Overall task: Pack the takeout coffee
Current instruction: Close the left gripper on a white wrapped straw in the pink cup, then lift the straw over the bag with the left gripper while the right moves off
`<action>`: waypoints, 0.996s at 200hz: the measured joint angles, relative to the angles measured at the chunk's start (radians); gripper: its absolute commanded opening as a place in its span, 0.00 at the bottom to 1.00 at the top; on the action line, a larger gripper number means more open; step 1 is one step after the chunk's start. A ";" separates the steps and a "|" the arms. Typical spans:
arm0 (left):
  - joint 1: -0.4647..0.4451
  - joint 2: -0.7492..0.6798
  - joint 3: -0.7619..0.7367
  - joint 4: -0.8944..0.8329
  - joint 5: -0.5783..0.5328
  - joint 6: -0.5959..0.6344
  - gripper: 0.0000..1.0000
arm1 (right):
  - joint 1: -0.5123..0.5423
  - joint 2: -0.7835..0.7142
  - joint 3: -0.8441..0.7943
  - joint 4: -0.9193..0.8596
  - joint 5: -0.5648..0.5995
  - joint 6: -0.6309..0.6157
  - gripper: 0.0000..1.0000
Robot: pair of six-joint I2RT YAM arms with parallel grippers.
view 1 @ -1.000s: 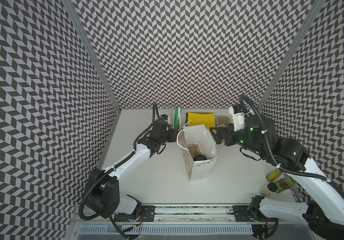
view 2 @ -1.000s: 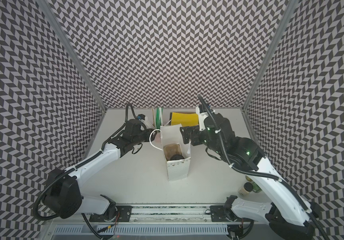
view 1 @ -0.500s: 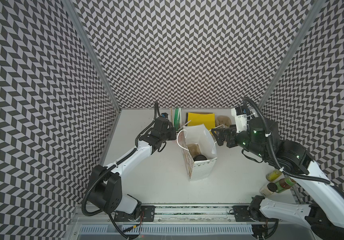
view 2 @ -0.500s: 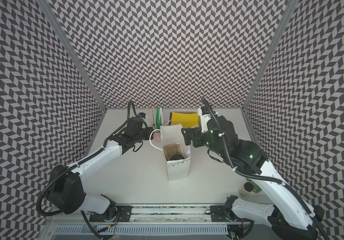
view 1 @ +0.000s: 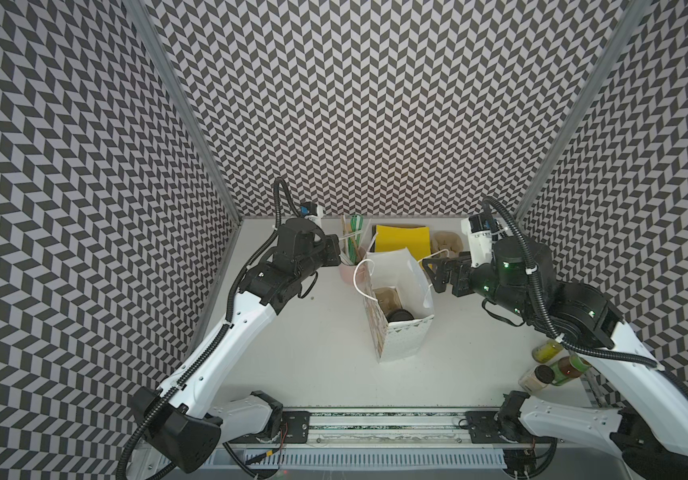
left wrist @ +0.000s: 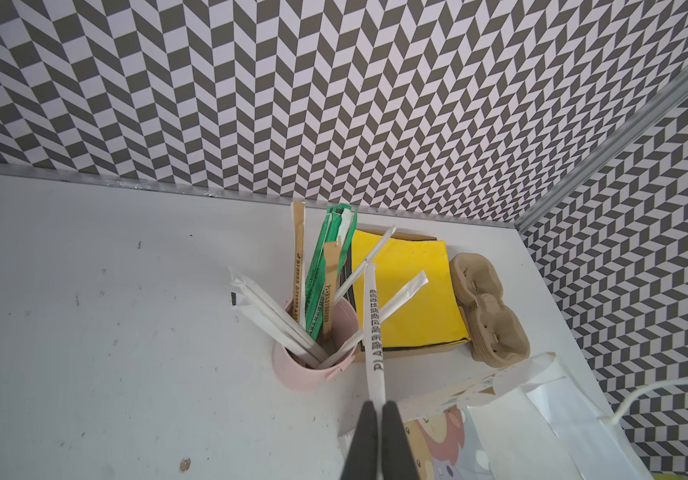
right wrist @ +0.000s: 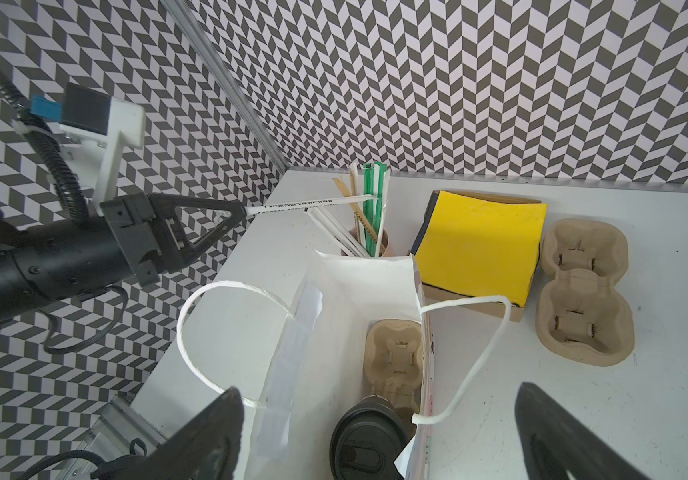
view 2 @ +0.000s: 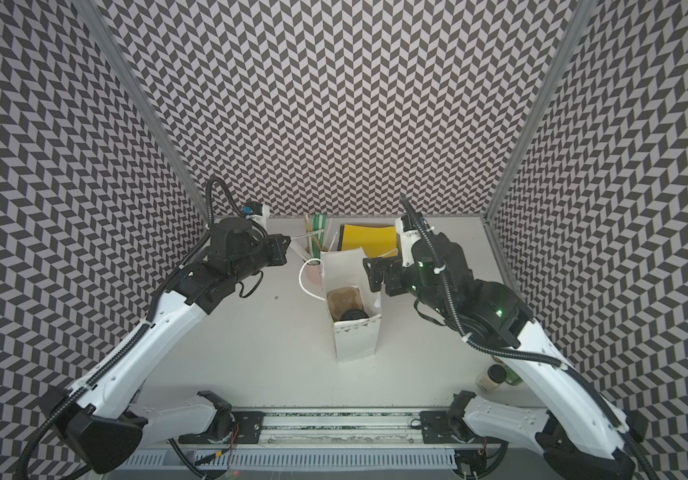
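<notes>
Takeout coffee (right wrist: pixel 369 440) low in bag (right wrist: pixel 359 282) (only lid showing), left jaws clamped on straw (left wrist: pixel 373 328), right jaws apart.

A smooth paper bag (view 1: pixel 396 291), centre frame, held a semi-gloss black plastic lid (view 1: pixel 399 316); rough brown pulp trays (view 1: pixel 444 242) sat upper right of it on a matt, scuffed white table (view 1: pixel 313 365).

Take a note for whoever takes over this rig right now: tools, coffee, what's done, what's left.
Left tool: shut on a wrapped straw, by the pink cup.
Right tool: open, empty, beside the white bag.
Coffee: lidded, upright inside that bag with a cardboard carrier.
Done: coffee bagged.
Left: probably the straw goes into the bag.
</notes>
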 measured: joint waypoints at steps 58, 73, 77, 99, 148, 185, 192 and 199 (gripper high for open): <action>0.000 -0.039 0.111 -0.189 -0.059 0.029 0.00 | 0.000 0.007 0.000 -0.001 0.006 0.001 0.99; 0.000 -0.100 0.163 -0.220 -0.058 0.029 0.00 | 0.000 0.008 0.000 -0.001 0.021 0.002 0.99; -0.002 -0.114 0.175 -0.226 -0.057 0.028 0.00 | 0.000 0.009 0.000 -0.001 0.027 0.004 0.99; -0.020 -0.208 0.232 -0.254 -0.039 0.024 0.00 | -0.003 0.024 0.000 -0.002 0.063 0.014 0.99; -0.130 -0.245 0.409 -0.365 0.013 -0.003 0.00 | -0.133 0.113 0.023 -0.008 0.053 0.033 0.99; -0.299 -0.172 0.509 -0.420 -0.003 -0.021 0.00 | -0.270 0.168 0.085 0.002 -0.008 0.038 0.99; -0.348 -0.152 0.515 -0.433 -0.027 -0.024 0.00 | -0.287 0.179 0.100 0.004 -0.021 0.039 0.99; -0.402 -0.132 0.517 -0.444 -0.062 -0.026 0.00 | -0.307 0.188 0.109 0.009 -0.035 0.041 0.99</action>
